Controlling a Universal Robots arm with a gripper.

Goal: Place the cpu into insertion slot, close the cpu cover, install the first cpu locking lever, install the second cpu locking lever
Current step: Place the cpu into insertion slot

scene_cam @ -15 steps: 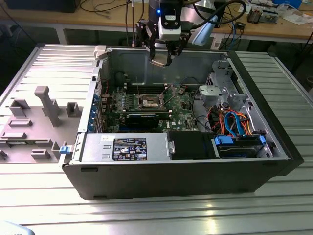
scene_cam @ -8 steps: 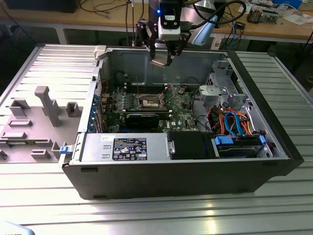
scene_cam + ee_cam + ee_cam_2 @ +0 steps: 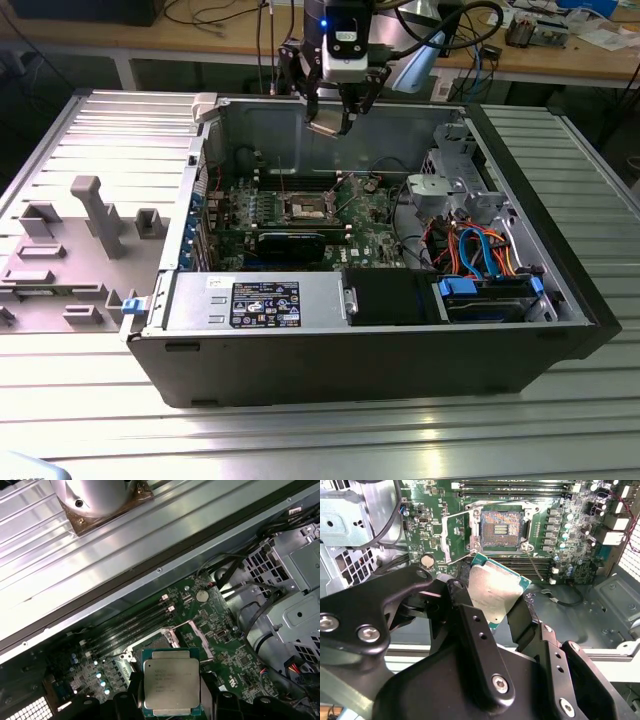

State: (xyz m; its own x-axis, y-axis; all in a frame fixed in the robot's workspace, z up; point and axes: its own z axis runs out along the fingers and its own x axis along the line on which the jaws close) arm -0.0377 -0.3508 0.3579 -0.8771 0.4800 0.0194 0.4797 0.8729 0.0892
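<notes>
**Silver-grey cpu (image 3: 497,597) pinched above the bare insertion slot (image 3: 500,527)**

Black fingers (image 3: 470,625) of the gripper (image 3: 335,120) press on two opposite edges of the cpu. In the exterior view it hangs tilted, high over the green board (image 3: 375,215) inside the computer case (image 3: 350,350). The cpu cover (image 3: 454,535) seems to stand open beside the slot. A coin battery (image 3: 426,560), memory slots (image 3: 520,487) and a drive cage (image 3: 450,185) with orange and blue cables (image 3: 480,250) stand around.

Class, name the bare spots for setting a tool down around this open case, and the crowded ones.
Bare: ribbed table in front of the case and at the exterior view's right. Crowded: grey fixture tray at its left; cables inside; gripper holding the cpu above the board.
</notes>
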